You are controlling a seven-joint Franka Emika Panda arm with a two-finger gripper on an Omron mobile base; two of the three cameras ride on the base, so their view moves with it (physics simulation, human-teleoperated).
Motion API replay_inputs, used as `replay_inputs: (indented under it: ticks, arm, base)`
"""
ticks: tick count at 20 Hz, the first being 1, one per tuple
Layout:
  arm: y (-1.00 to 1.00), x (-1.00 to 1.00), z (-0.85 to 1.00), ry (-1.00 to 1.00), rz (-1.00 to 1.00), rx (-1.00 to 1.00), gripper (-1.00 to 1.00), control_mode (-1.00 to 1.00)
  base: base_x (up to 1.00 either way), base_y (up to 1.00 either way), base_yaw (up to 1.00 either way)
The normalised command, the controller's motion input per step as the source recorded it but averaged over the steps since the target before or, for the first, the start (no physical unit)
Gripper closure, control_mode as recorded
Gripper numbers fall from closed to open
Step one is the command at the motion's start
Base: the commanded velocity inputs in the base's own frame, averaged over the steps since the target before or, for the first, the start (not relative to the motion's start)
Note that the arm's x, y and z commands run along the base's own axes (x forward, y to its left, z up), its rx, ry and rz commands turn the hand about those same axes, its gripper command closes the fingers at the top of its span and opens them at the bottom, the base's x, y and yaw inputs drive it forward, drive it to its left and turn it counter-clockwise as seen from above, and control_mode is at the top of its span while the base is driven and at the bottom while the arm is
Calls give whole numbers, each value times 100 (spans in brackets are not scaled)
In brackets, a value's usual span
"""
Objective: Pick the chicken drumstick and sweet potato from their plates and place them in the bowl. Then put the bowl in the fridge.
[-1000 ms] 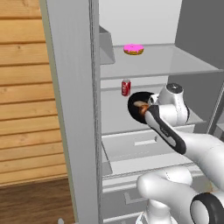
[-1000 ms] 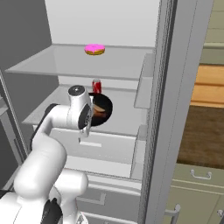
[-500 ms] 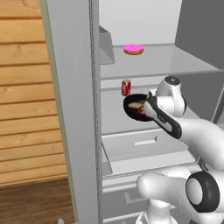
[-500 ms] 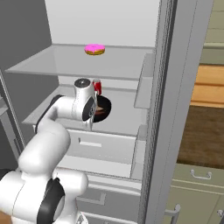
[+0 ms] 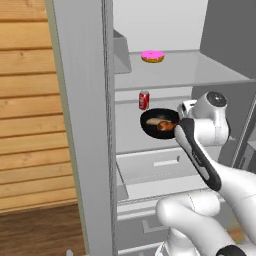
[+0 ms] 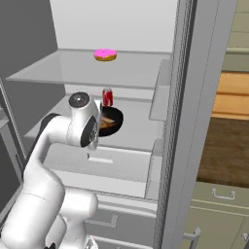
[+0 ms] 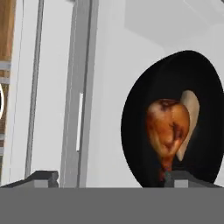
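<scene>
The black bowl (image 5: 151,132) sits on the middle shelf of the open grey fridge (image 5: 85,125), away from its back wall. Inside it lie the reddish-brown chicken drumstick (image 5: 165,125) and the pale sweet potato (image 5: 153,121). My gripper (image 5: 177,125) is at the bowl's right rim, open, and its fingers stand wide apart in the hand view. There the bowl (image 7: 142,144) fills the right side, with the drumstick (image 7: 168,127) in front of the sweet potato (image 7: 190,109). From the right, the bowl (image 6: 116,118) peeks out behind my hand. The plates are out of view.
A pink donut (image 5: 152,56) lies on the clear upper shelf (image 5: 200,70). A red can (image 5: 144,100) stands just behind the bowl. White drawers (image 5: 155,167) sit below the bowl's shelf. A wooden wall (image 5: 30,100) is left of the fridge, and cabinets (image 6: 219,209) are to its right.
The jaws have opened and let go of the bowl's rim. The bowl now rests on the shelf by itself. My wrist has lifted and turned a little.
</scene>
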Motion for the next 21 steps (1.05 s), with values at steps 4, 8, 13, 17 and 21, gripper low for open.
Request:
replay_inputs:
  ticks: [4,8,13,17,21]
  arm:
    - [24,-100,99,10,-17,4,-100,-100]
    - [9,-100,65,16,-32,19,-100,-100]
    - [14,-100,45,6,-53,26,-100,-100]
    - [18,-97,44,0,-55,21,-100,-100]
    - [-2,-87,67,0,-42,25,-100,-100]
  base:
    - [0,0,0]
    - [0,0,0]
    - [0,0,0]
    - [0,0,0]
    - [0,0,0]
